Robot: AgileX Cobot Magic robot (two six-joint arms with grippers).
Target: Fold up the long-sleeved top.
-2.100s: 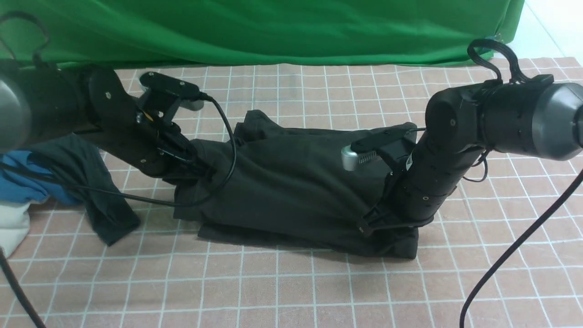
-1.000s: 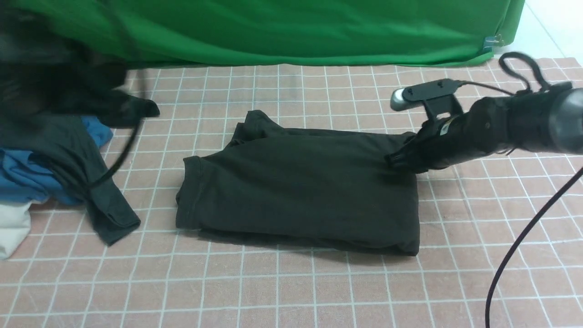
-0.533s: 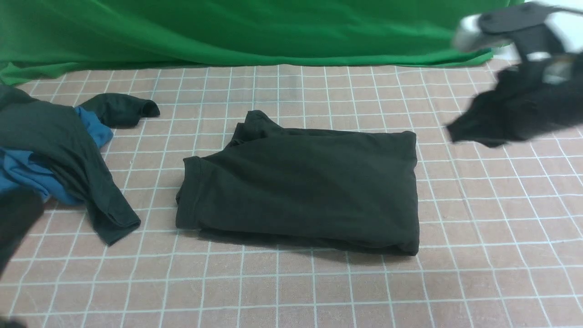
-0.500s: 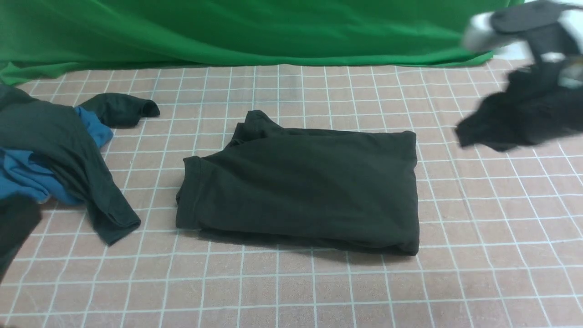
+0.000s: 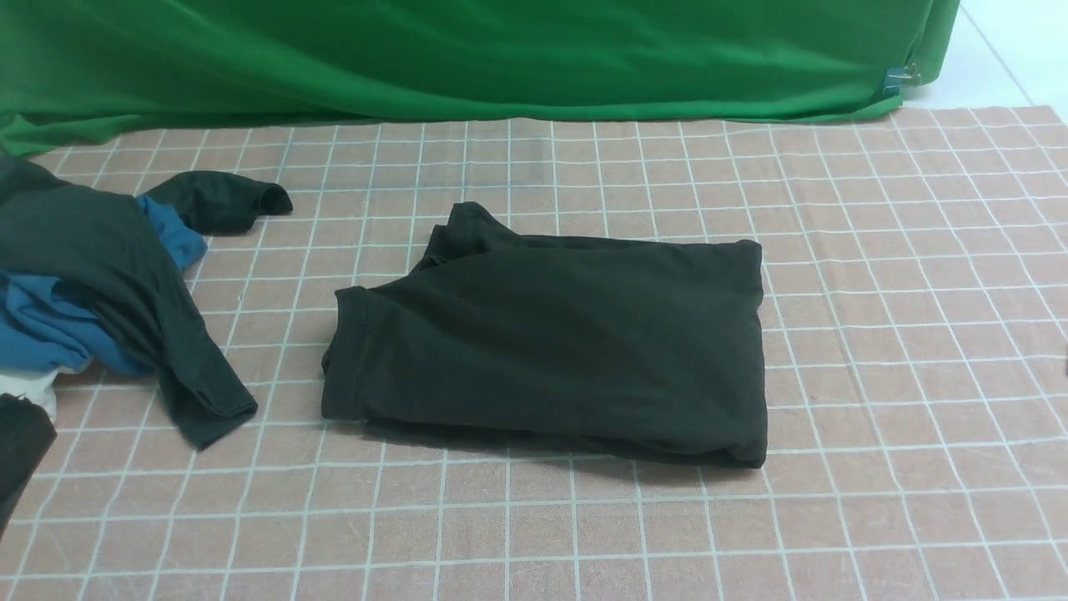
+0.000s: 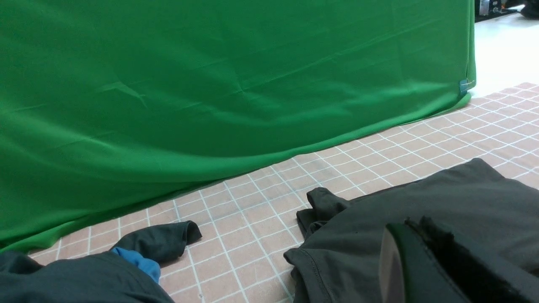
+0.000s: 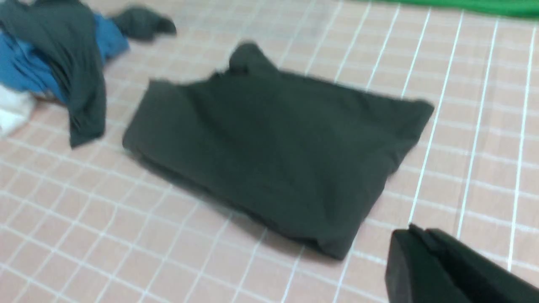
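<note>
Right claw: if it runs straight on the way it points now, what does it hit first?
Probably the checked tablecloth just short of the long-sleeved top. The shut right claw points toward the top's near corner, but depth is unclear from the blurred wrist view.

free: checked cloth [image 5: 918,334] right of long-sleeved top [image 5: 551,342] | obstacle: clothes heap [image 5: 100,284] at left
</note>
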